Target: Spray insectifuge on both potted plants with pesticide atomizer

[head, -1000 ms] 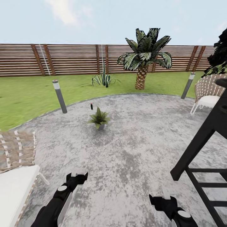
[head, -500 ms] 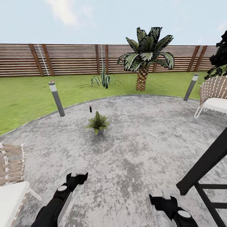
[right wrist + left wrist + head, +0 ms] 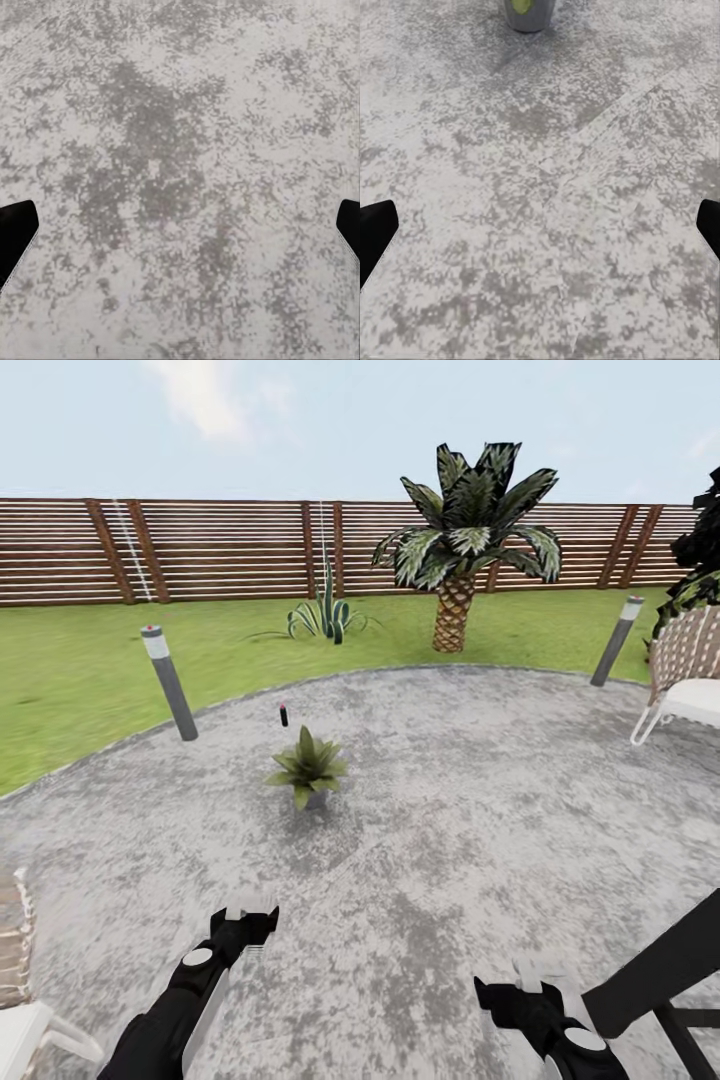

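Note:
One potted plant (image 3: 307, 767), a low green rosette in a small grey pot, stands on the round grey patio (image 3: 450, 810) of the garden, ahead and slightly left. Its pot (image 3: 531, 11) shows at the edge of the left wrist view. Just behind it stands a small dark upright object with a red top (image 3: 284, 714); I cannot tell what it is. The pesticide atomizer is out of view. My left gripper (image 3: 248, 913) and right gripper (image 3: 535, 972) hang low over bare paving, both open and holding nothing.
Two grey bollard lamps (image 3: 168, 682) (image 3: 616, 640) stand at the patio's rim. A palm (image 3: 455, 560), an agave (image 3: 325, 615) and the wooden fence (image 3: 200, 550) lie beyond the lawn. A wicker chair (image 3: 690, 670) is at the right, a black frame (image 3: 660, 970) at lower right, and another chair (image 3: 20, 1000) at lower left.
The whole picture has shifted, so the camera has moved: the left chair and the black frame slid toward the picture's edges. Both grippers keep their pose.

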Motion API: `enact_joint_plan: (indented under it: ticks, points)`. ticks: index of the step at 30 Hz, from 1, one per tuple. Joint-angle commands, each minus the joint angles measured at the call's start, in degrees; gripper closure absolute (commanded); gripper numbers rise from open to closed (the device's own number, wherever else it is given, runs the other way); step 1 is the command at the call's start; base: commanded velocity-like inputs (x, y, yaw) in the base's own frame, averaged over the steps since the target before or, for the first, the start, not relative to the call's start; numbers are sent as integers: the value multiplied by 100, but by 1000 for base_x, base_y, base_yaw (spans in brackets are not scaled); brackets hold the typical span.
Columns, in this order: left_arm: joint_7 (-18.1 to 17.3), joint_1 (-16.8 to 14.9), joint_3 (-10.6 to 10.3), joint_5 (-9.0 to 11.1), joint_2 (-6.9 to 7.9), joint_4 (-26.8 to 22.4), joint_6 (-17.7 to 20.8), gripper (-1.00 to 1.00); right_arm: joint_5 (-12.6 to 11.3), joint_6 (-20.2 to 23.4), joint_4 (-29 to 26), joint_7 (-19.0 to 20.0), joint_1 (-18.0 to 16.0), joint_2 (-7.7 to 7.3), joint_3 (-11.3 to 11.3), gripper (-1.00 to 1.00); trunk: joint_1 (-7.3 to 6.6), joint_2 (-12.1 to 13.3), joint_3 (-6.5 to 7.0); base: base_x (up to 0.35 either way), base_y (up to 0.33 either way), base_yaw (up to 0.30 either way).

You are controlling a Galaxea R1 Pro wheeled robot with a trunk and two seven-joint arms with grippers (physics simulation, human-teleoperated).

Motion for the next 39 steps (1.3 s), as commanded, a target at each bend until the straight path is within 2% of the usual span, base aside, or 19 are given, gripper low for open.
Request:
enact_joint_plan:
  ticks: [1, 11, 39]
  points:
    - [-4, -2, 0, 7, 0, -12, 33, -100, 1, 29, -8, -2, -2, -1, 1, -100, 3, -2, -5, 347, 0, 0]
    - [-4, 0, 0, 5, 0, -10, 33, -100, 1, 29, -8, -2, 0, -1, 0, -100, 3, -2, -5, 347, 0, -88]
    - [-4, 0, 0, 5, 0, -7, 33, -100, 1, 28, -8, -3, -2, 5, 0, -100, 3, -2, -5, 347, 0, -289]
